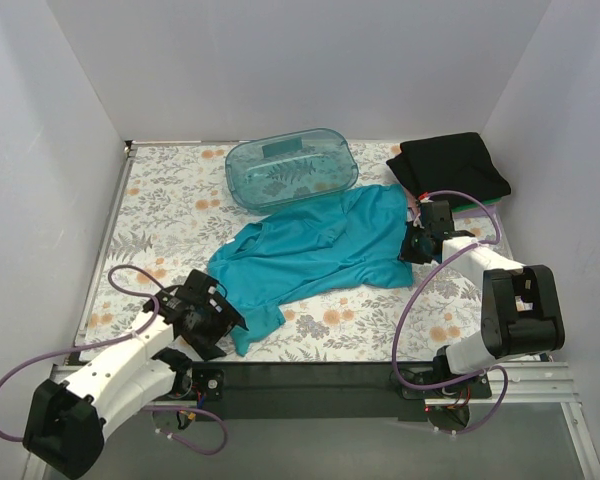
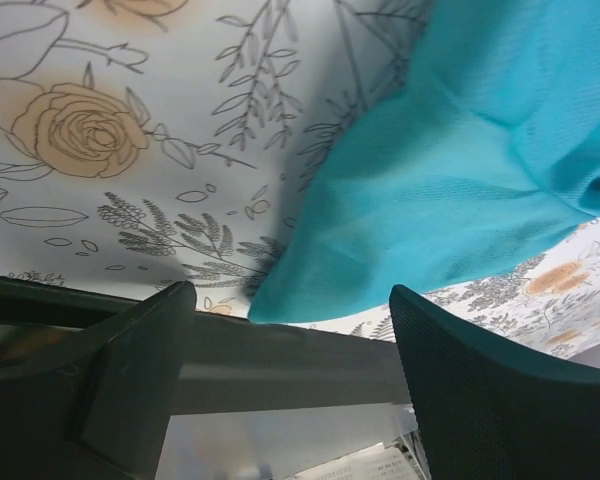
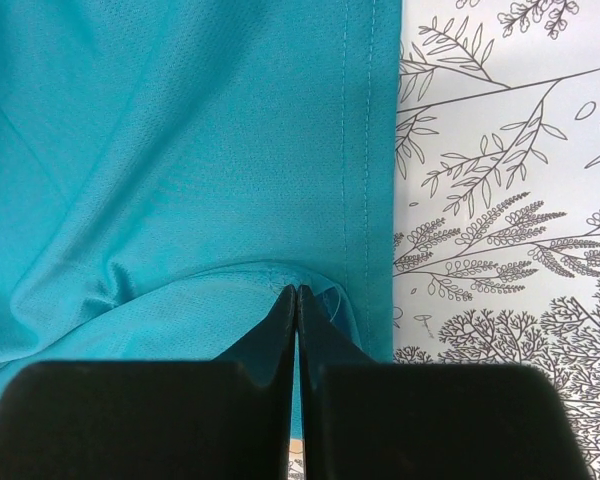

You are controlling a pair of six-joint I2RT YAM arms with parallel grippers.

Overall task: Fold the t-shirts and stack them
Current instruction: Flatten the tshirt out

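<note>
Here, the teal-blue t-shirt (image 1: pixel 320 250) lies rumpled and unfolded on the flowered tabletop (image 1: pixel 170 200), just on the near side of the translucent tub (image 1: pixel 290 170), its far edge close against the tub's wall. To the tub's right, a folded black t-shirt (image 1: pixel 455 165) sits atop a green t-shirt (image 1: pixel 477 207). The right gripper (image 3: pixel 296 292), nearer than the tub and off to its right, has its fingers pressed together on a small pucker of cloth just inside the stitched hem (image 3: pixel 365 180). The left gripper (image 2: pixel 290 300), well to the near left of the tub, holds its fingers apart at a corner of the teal-blue t-shirt, gripping nothing. The fabric looks thin, light and limp, with a slight sheen. It will likely sag and slide rather than hold a crease, and a pinch in mid-panel would only bunch it. The hem and the corners seem the soundest places to take hold, one per arm, so the cloth can be drawn flat.
</note>
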